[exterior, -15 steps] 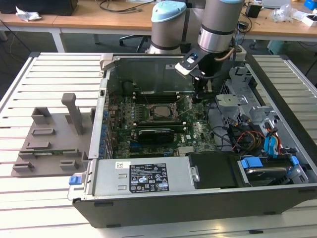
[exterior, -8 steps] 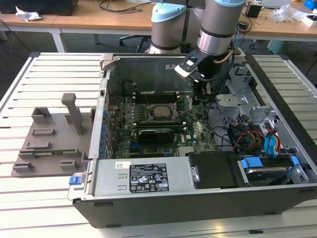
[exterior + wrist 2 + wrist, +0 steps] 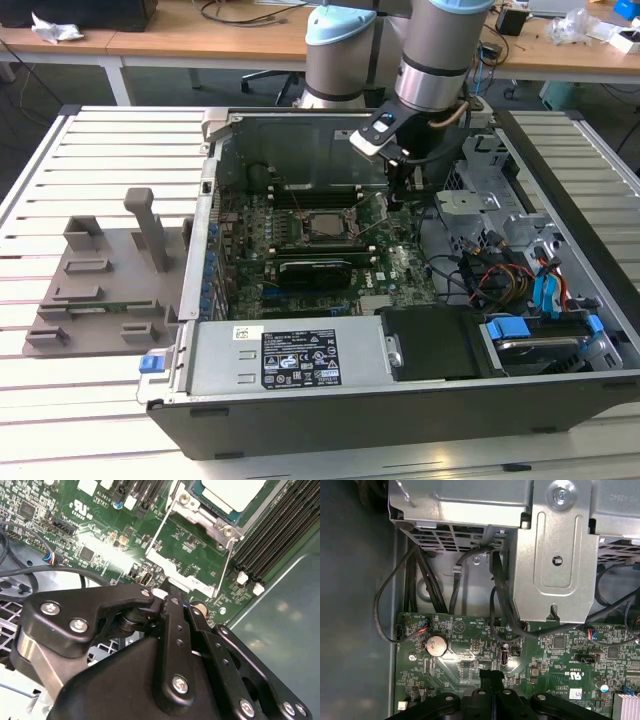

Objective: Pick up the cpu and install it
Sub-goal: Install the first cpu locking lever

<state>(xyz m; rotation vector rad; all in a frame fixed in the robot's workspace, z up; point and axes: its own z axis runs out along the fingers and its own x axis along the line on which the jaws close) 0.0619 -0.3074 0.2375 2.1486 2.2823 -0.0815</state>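
The cpu [image 3: 322, 226], a flat square with a dull silver top, lies in the socket on the green motherboard [image 3: 400, 275] inside the open computer case. In the second wrist view the cpu [image 3: 232, 492] sits inside the metal socket frame [image 3: 200, 522]. My gripper [image 3: 400, 192] hangs low over the board, just to the exterior view's right of the socket. Its black fingertips [image 3: 169, 586] are pressed together at the edge of the socket's silver plate [image 3: 177, 572]. In the first wrist view the gripper [image 3: 491, 674] is shut, and nothing shows between the fingers.
A grey plastic tray [image 3: 100, 280] lies on the slatted table at the exterior view's left. A metal drive cage [image 3: 555, 555] with black cables [image 3: 500, 595] stands beside the gripper. Memory slots [image 3: 280, 535], a black card [image 3: 315, 268] and the power supply [image 3: 290, 355] surround the socket.
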